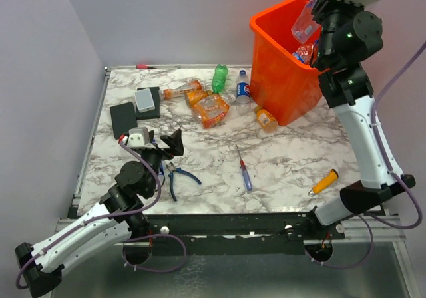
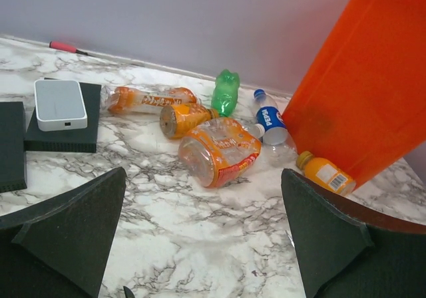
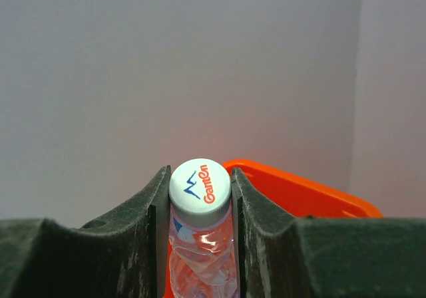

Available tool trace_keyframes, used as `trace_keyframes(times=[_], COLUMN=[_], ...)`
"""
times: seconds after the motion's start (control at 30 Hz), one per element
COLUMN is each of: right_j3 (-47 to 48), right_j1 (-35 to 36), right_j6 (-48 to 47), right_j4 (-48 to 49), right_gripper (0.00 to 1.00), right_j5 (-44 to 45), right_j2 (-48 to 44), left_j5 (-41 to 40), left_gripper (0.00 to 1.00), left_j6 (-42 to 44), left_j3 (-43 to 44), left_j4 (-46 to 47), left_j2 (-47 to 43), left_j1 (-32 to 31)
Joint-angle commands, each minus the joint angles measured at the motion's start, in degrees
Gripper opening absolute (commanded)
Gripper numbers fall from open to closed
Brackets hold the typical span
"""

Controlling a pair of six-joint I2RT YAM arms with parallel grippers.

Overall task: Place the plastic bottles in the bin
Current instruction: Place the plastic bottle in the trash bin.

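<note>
- Orange and tall, the bin stood at the table's far right, with at least one bottle showing inside it.
- The right gripper hung above the bin's mouth, near its rim. Its fingers were pressed onto the neck of a clear bottle, just under the white cap.
- By the look of it, that bottle needed only a release to fall in.
- The left gripper hung well above the table near the pliers, jaws spread wide with nothing between them.
- A cluster lay on the marble just left of the bin:
  - a green bottle;
  - a Pepsi bottle;
  - a crushed bottle with an orange label;
  - a long bottle;
  - a squat orange one;
  - a small orange bottle touching the bin's foot.
- An orange cylinder lay near the right arm; I could not tell whether it was a bottle.
- The screwdriver and pliers were not part of the job.
- Judged so, the task was partly done: some bottles were in, one was about to go, and at least six were left on the table.
</note>
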Motion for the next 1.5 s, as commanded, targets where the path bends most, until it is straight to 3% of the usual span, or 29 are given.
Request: trace_keyframes(times=[0.0, 0.13, 0.27, 0.67, 0.73, 0.83, 0.9, 1.1, 1.3, 1.47], right_j3=[1.99, -2.1, -2.31, -12.38, -13.9, -16.08, -16.82, -13.66, -7.54, -11.57], right_j1=[-6.95, -13.33, -20.77, -20.97, -20.95, -20.86, -20.86, -20.7, -18.71, -14.84], right_j6=[7.3, 14.79, 27.26, 24.61, 24.41, 24.58, 24.92, 26.13, 27.29, 29.3], right_j4=[5.54, 6.47, -2.92, -4.44, -5.13, -6.32, -7.2, -10.35, -11.44, -7.4], right_gripper=[0.0, 0.0, 0.0, 0.01, 0.12, 0.44, 0.59, 0.84, 0.92, 0.9], right_j5=[2.45, -1.35, -8.57, -12.72, -15.7, -19.2, -20.79, -24.71, -30.49, -46.26], right_j2=[2.63, 4.26, 7.23, 9.61, 9.34, 8.4, 7.77, 6.12, 1.2, -7.1], left_j5=[-3.07, -3.66, -3.99, -3.68, -3.35, -2.59, -2.22, -1.86, -1.92, -2.07], left_gripper=[0.99, 0.99, 0.99, 0.99, 0.99, 0.99, 0.99, 0.99, 0.99, 0.99], left_j6=[-0.14, -0.26, -0.25, -0.64, -0.62, -0.55, -0.6, -0.48, -0.16, -0.78], left_j3=[0.76, 0.86, 0.27, 0.76, 0.95, 0.98, 0.9, 0.89, 0.98, 1.22], left_j4=[-1.21, -1.68, -1.14, -2.0, -1.74, -1.47, -1.26, -1.22, -1.17, -1.23], left_j2=[0.15, -0.51, -0.83, 2.05, 2.7, 3.39, 3.65, 4.27, 5.01, 6.27], left_j1=[-0.03, -0.05, -0.02, -0.04, -0.04, -0.02, -0.07, -0.1, -0.02, -0.06])
